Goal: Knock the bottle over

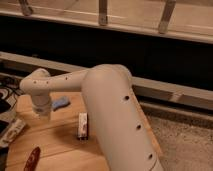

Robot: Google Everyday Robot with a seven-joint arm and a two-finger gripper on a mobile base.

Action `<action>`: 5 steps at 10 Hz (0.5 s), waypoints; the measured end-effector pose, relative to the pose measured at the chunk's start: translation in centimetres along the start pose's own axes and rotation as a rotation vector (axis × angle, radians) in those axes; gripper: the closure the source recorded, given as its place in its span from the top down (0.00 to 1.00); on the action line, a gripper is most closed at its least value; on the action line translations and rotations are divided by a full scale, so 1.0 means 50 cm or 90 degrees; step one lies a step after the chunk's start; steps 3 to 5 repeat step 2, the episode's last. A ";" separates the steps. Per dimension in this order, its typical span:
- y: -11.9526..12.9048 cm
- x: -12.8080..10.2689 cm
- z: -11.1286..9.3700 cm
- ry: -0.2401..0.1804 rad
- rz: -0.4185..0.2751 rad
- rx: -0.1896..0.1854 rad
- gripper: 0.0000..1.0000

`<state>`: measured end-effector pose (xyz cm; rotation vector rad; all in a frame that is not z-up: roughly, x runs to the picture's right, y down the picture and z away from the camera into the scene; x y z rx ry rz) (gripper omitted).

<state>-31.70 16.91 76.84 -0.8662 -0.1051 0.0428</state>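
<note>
The bottle (13, 132) is a slim whitish plastic bottle. It lies on its side at the left edge of the wooden table (60, 145). My gripper (42, 114) hangs at the end of the white arm (105, 100), above the table and to the right of the bottle. It is apart from the bottle and nothing shows in it.
A dark rectangular block with a white edge (82, 125) stands near the table's middle. A reddish-brown oblong object (32, 157) lies at the front left. A small blue object (61, 103) lies behind the gripper. Dark cables (6, 95) sit off the left edge.
</note>
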 end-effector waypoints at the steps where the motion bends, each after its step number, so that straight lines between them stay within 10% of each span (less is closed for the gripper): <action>1: -0.006 -0.003 -0.001 0.003 -0.002 0.002 0.00; 5: -0.007 -0.007 0.000 0.005 -0.004 0.002 0.00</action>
